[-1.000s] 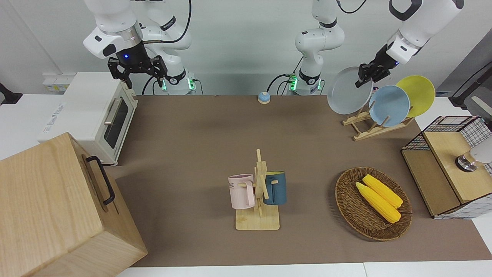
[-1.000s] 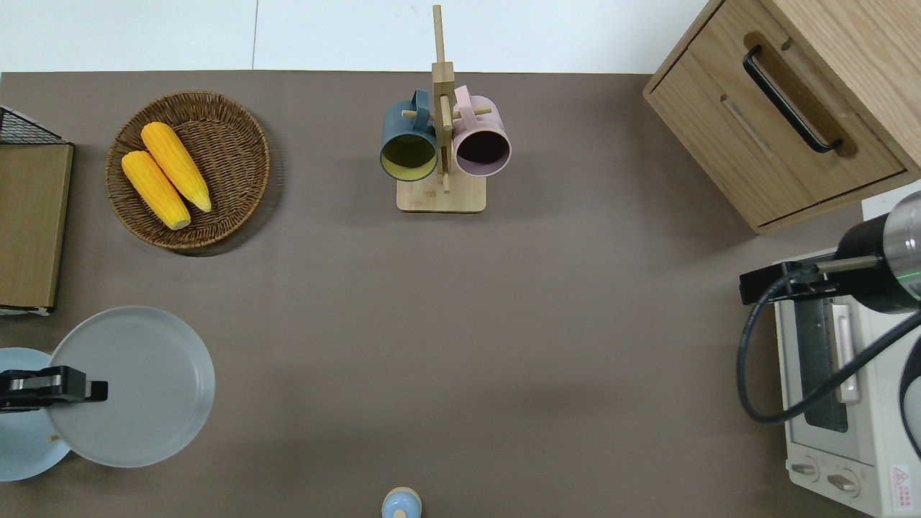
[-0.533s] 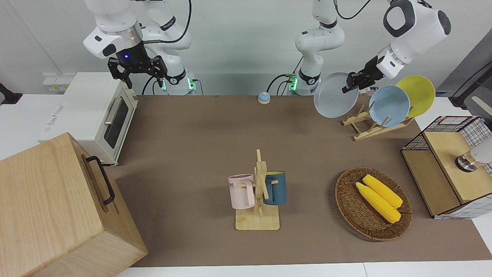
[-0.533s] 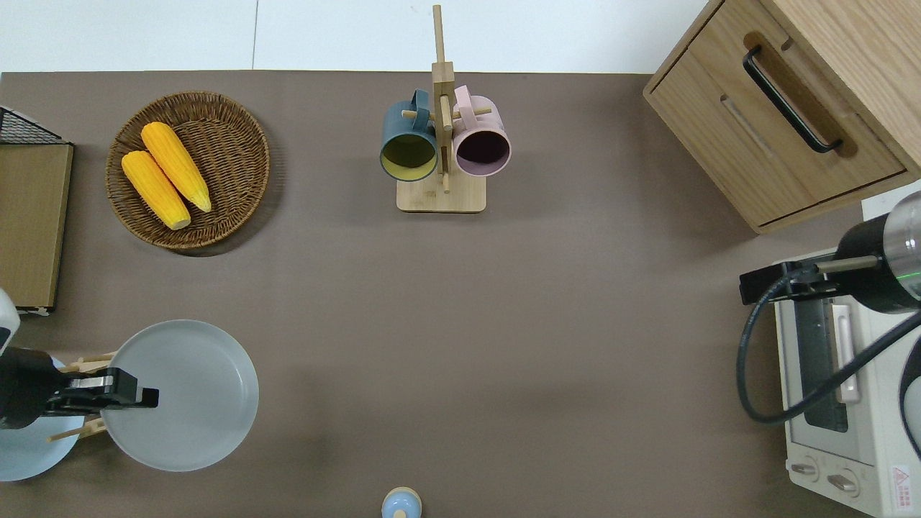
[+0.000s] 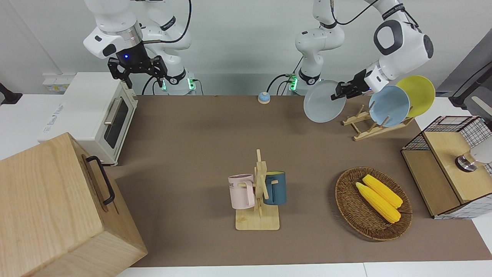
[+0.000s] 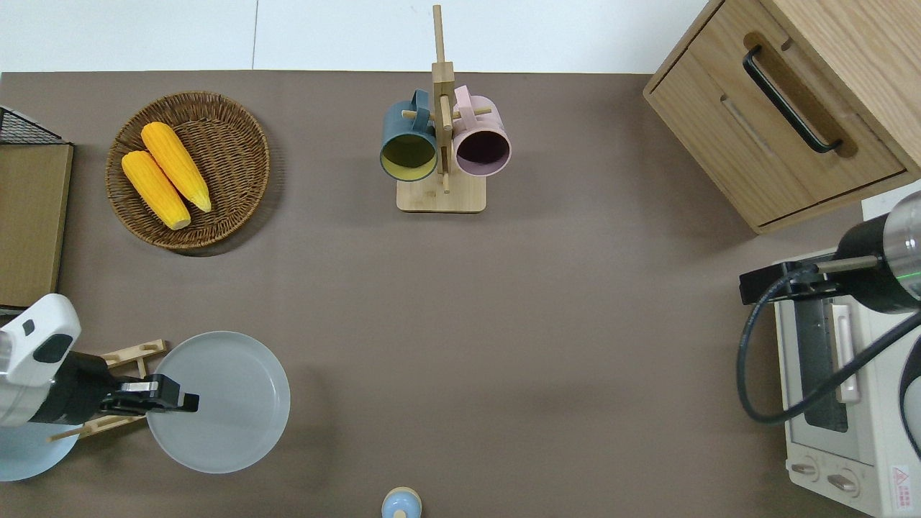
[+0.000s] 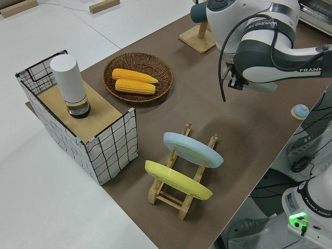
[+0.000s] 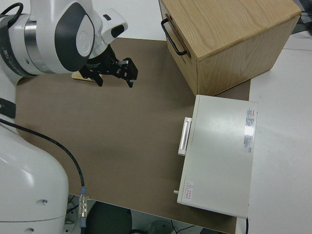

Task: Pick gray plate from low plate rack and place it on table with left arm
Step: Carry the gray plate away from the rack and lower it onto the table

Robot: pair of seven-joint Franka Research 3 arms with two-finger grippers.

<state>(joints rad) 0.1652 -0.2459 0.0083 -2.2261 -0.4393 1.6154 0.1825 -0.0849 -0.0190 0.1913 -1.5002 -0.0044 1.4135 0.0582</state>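
1. Overhead view: left gripper (image 6: pixel 188 402) fingers pinch the gray plate (image 6: pixel 230 403) by its rim, up over bare bench (image 6: pixel 504 324) just beside the low plate rack (image 6: pixel 133 354).
2. Front view shows the plate tilted; sky-blue plate (image 5: pixel 389 105) and yellow plate (image 5: pixel 417 94) sit in the rack.
3. Right arm is parked, fingers wide.

1. Left gripper (image 5: pixel 340 91) clamped on the rim of the gray plate (image 5: pixel 322 103), tilted in the air.
2. Low plate rack (image 5: pixel 365 125) near the table (image 5: pixel 192 146) edge at the left arm's end, with a sky-blue plate (image 5: pixel 389 105) and a yellow plate (image 5: pixel 419 92) leaning in it.
3. Right arm parked.
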